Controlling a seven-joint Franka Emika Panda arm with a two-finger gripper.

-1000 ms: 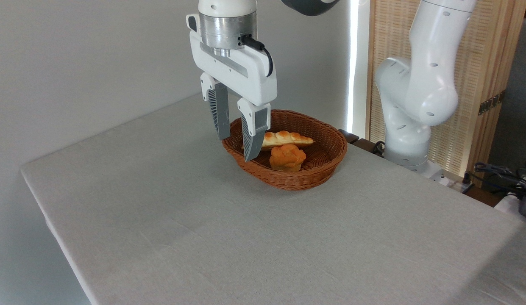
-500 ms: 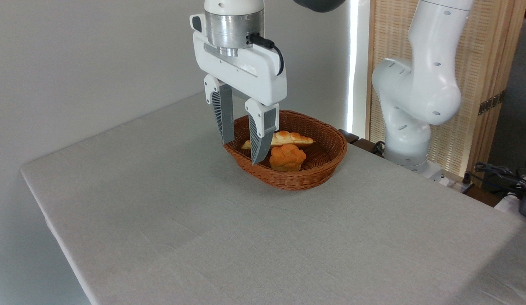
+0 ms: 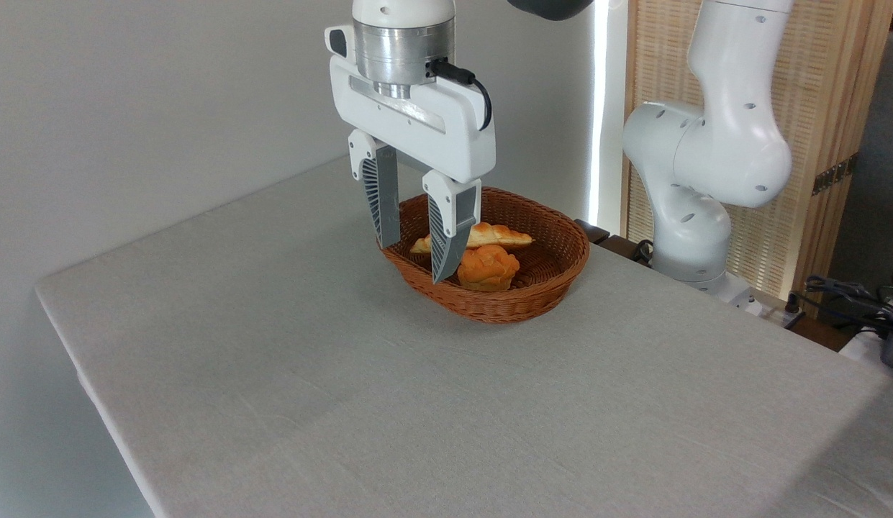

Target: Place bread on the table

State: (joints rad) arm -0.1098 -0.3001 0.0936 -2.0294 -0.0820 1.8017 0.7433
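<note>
The bread, a pale-golden braided loaf, lies inside a brown wicker basket at the far side of the grey table. A round orange bun sits in front of it in the same basket. My gripper hangs open over the basket's left end, fingers pointing down. Its nearer finger covers the middle-left part of the loaf. Nothing is between the fingers, and the tips stay above the bread.
The arm's white base and elbow stand at the back right beside a wooden slatted screen. Cables lie at the right edge. The table's left edge drops off near a pale wall.
The gripper has shifted slightly to the right, still over the basket's left end. It has stayed open. The bread and bun have not moved.
</note>
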